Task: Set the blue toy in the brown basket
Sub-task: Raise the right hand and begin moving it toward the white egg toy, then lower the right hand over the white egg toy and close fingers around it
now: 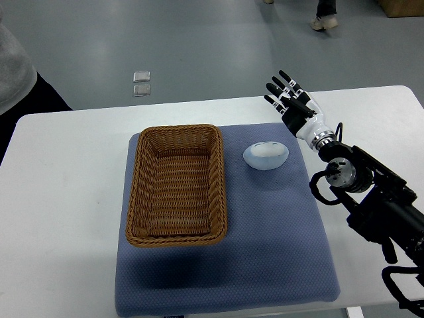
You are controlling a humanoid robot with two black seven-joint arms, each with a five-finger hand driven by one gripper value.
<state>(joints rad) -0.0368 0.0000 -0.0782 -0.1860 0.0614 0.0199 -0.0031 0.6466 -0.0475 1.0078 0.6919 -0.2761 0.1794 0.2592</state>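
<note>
— Woven brown wicker, rectangular, nothing inside it: that is the brown basket (177, 184), lying on a blue-grey fabric mat (265, 252) spread over a white table (66, 199).

— And the toy?

— The pale blue, egg-shaped soft toy (266, 156) lies on the mat just beside the basket's right wall, level with its far half, apart from the rim.

— Is a hand on it?

— No. The right hand (291, 101), black-fingered with a white wrist shell, hangs beyond the basket's far right corner, further right than the toy and well clear of it. Its fingers (279, 86) are stretched out straight and spread, pointing away from the robot, and they hold nothing.

— The arm behind it?

— Black jointed links and cabling run from the wrist toward the picture's right edge, right of the basket, crossing the mat's right border.

— Anything else?

— 2 small clear squares (141, 83) lie on the grey floor past the basket's far side, and a person's shoe (324, 22) shows further off. A grey sleeve (13, 59) sits at the far left of the basket.
</note>
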